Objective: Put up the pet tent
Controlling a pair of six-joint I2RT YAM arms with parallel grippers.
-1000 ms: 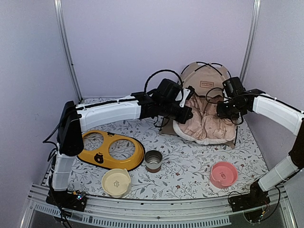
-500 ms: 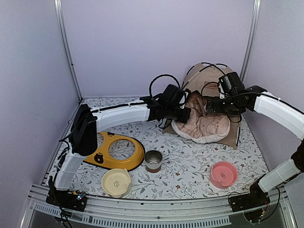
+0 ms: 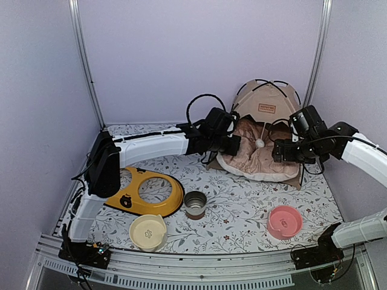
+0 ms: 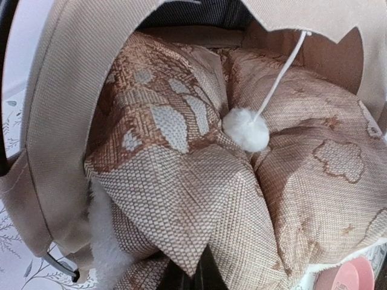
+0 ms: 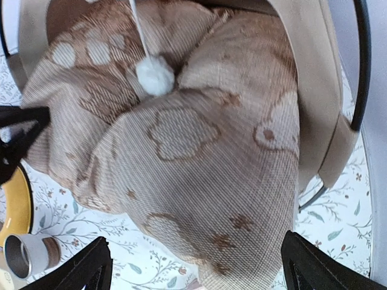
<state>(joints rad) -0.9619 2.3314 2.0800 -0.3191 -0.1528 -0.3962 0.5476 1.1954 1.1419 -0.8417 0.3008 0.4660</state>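
The pet tent (image 3: 266,96) stands upright at the back right, its black poles crossed over the top and its brown label facing me. A white pom-pom (image 3: 260,144) hangs on a string in its opening, over a pinkish patterned cushion (image 3: 254,160) that bulges out of the front. My left gripper (image 3: 233,145) is at the cushion's left edge, shut on a folded corner of it (image 4: 196,275). To the right of the cushion my right gripper (image 3: 279,151) stands open, its fingertips (image 5: 91,272) wide apart over the cushion's front (image 5: 199,157), holding nothing.
A yellow double feeder (image 3: 142,192) lies at the left, with a metal cup (image 3: 195,204) and a cream bowl (image 3: 148,232) near it. A pink bowl (image 3: 284,222) sits at the front right. Walls stand close behind and right of the tent.
My right gripper has opened and drawn back to the right of the cushion. The tent still stands upright, and its label and pom-pom now show. The left gripper keeps its hold.
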